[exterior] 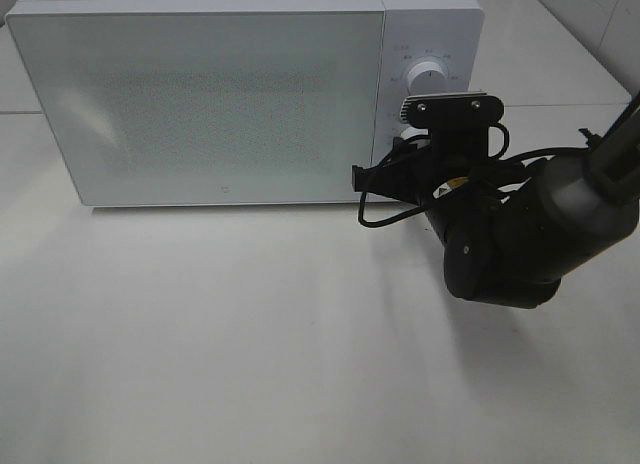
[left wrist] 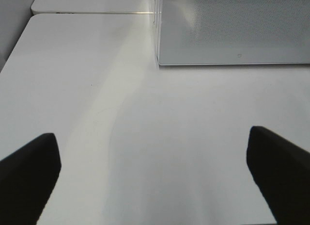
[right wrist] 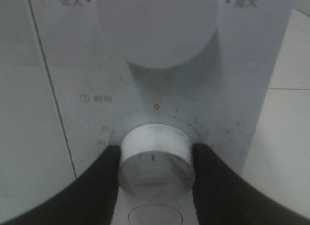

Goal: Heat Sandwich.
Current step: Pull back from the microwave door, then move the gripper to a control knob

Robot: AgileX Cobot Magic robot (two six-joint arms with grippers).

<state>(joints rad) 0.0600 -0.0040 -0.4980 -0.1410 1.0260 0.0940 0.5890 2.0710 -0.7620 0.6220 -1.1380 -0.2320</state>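
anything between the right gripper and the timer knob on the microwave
Nothing visible. In the right wrist view the right gripper has its fingers on both sides of the timer knob, apparently touching it, with no object between. The sandwich is not in view, and the microwave door is closed.

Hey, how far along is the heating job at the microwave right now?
Done: the microwave door is shut. No sandwich shows outside, so it is probably inside, though the frosted door hides it. In hand: the right claw grips the timer knob, whose red mark points at zero. To do: turning the timer. The left claw hangs open over the table.
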